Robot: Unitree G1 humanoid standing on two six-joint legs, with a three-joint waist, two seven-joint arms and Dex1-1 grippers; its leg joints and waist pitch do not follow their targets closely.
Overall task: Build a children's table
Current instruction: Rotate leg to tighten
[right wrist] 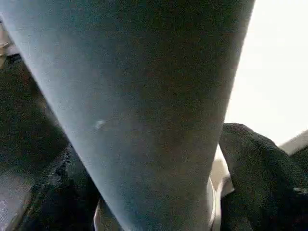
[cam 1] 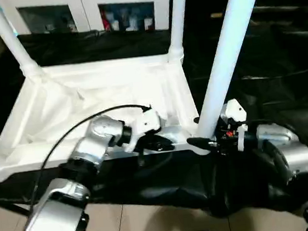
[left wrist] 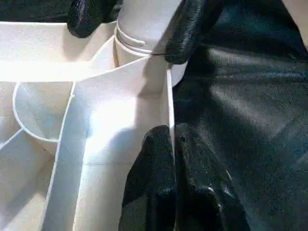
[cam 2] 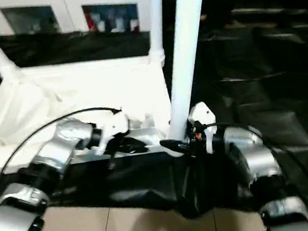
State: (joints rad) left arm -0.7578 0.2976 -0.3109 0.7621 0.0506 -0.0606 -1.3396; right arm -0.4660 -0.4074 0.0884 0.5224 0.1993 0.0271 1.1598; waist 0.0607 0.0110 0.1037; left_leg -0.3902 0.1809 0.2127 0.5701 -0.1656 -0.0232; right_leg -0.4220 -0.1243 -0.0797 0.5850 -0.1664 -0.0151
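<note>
The children's table top (cam 1: 60, 111) lies upside down on a black cloth, ribbed underside up. Three white legs stand in its corner sockets: far left (cam 1: 8, 37), far right (cam 1: 176, 14) and near right (cam 1: 229, 47). My left gripper (cam 1: 157, 144) is shut on the thin rim wall (left wrist: 169, 110) of the top, close to the near right corner. My right gripper (cam 1: 206, 140) straddles the foot of the near right leg (right wrist: 144, 96) just above its socket. One black finger (left wrist: 192, 29) stands on each side, and a thin pale gap shows beside one finger (right wrist: 260, 168).
Black cloth (cam 1: 271, 81) covers the work surface all round the top. A beige floor (cam 1: 143, 227) shows below the near edge. A white cabinet (cam 1: 121, 8) with small items stands at the back. A black cable (cam 1: 73, 129) arcs over my left forearm.
</note>
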